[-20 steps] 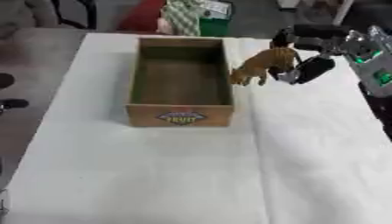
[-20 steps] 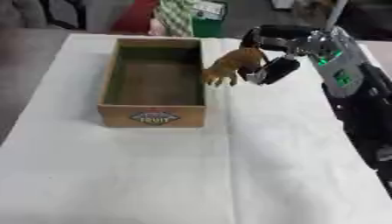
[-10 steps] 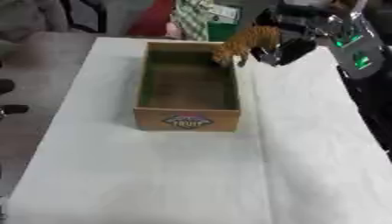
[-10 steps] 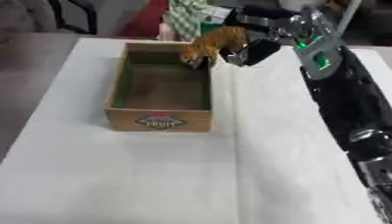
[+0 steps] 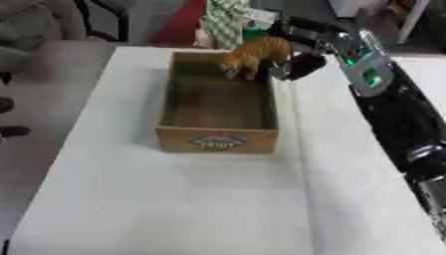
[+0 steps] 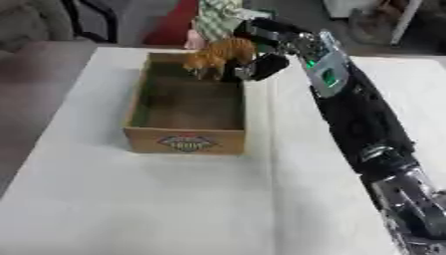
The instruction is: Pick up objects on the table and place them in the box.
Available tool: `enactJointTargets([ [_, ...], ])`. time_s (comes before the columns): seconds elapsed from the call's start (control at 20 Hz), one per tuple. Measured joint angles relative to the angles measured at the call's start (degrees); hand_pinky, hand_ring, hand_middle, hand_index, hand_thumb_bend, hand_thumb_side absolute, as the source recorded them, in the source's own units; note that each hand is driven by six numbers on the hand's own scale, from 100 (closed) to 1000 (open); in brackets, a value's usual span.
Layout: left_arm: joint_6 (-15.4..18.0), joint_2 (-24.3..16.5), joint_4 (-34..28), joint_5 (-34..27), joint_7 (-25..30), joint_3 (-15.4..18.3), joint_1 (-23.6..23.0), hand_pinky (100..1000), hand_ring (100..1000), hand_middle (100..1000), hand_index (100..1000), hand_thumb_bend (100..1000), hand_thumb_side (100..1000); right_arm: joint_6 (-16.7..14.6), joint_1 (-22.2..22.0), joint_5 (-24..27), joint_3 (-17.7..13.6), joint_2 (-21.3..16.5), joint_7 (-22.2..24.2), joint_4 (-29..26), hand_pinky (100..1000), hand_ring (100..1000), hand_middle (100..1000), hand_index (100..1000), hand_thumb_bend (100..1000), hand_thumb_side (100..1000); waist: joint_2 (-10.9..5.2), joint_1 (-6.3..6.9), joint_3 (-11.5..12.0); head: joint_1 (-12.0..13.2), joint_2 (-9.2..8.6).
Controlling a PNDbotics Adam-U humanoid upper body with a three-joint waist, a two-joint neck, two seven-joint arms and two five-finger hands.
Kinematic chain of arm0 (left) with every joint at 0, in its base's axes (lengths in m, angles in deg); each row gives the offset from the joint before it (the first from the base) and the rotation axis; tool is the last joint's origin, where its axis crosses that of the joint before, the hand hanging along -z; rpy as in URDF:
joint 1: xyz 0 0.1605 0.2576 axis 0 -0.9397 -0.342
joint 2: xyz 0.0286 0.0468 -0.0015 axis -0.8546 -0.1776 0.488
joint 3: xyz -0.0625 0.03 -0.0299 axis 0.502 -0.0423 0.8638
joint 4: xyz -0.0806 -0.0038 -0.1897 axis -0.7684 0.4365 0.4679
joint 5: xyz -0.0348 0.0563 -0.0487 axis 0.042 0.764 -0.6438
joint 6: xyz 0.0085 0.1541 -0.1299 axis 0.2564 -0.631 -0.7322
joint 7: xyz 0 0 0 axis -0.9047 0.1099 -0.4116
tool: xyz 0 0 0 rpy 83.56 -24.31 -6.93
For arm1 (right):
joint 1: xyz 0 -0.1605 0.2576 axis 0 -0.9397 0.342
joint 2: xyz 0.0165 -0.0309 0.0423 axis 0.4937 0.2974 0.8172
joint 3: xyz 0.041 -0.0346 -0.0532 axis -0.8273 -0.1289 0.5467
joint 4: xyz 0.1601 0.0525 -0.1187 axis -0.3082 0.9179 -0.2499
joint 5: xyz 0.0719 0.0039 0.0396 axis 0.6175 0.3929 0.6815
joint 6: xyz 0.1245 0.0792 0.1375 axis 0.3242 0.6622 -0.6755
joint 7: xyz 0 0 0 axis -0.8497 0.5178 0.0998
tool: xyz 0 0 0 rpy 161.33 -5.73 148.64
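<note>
The right hand (image 5: 296,55) reaches in from the right, over the far right corner of the box (image 5: 218,140). Its fingers curl round an orange toy animal (image 5: 253,55), which hangs above the far end of the box's open inside, head pointing left and legs down. The toy is clear of the box floor. The box is brown, open-topped, with a label on its near wall, and stands on the white table (image 5: 174,199). The black arm with a green light runs down the right side. The left hand is out of sight.
</note>
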Motion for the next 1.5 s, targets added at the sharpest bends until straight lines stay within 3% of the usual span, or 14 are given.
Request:
enactJointTargets([
  [0.4, -0.05, 0.47, 0.00, -0.47, 0.40, -0.30, 0.23, 570, 777, 616, 629, 100, 756, 1.18, 0.00, -6.07, -0.13, 4.33, -5.60, 6.38, 591, 540, 470, 568, 100, 234, 0.42, 0.41, 1.11, -0.93, -0.06],
  [0.8, 0.01, 0.53, 0.00, -0.63, 0.67, -0.32, 0.46, 570, 777, 616, 629, 100, 756, 0.43, -0.06, -13.15, 1.26, 6.43, -8.85, 9.25, 622, 591, 526, 645, 100, 397, 0.54, 0.63, 1.48, -1.33, -0.06],
  [0.95, 0.02, 0.78, 0.00, -0.64, 0.68, -0.33, 0.46, 570, 777, 616, 629, 100, 755, -0.46, -0.05, -14.94, 1.75, 6.63, -8.04, 9.27, 645, 639, 579, 716, 100, 509, 0.45, 0.60, 1.48, -1.33, -0.06],
  [1.15, 0.03, 0.92, 0.00, -0.64, 0.69, -0.33, 0.47, 571, 778, 616, 629, 100, 757, -1.93, -0.06, -15.94, 2.20, 6.64, -5.33, 8.92, 684, 720, 671, 804, 100, 582, 0.33, 0.54, 1.39, -1.33, -0.06],
  [1.5, 0.04, 0.93, 0.00, -0.64, 0.70, -0.33, 0.49, 571, 779, 617, 630, 100, 757, -4.11, -0.39, -16.03, 3.56, 6.56, 2.89, 6.50, 785, 854, 824, 917, 136, 794, 0.33, 0.36, 1.12, -1.29, -0.06],
])
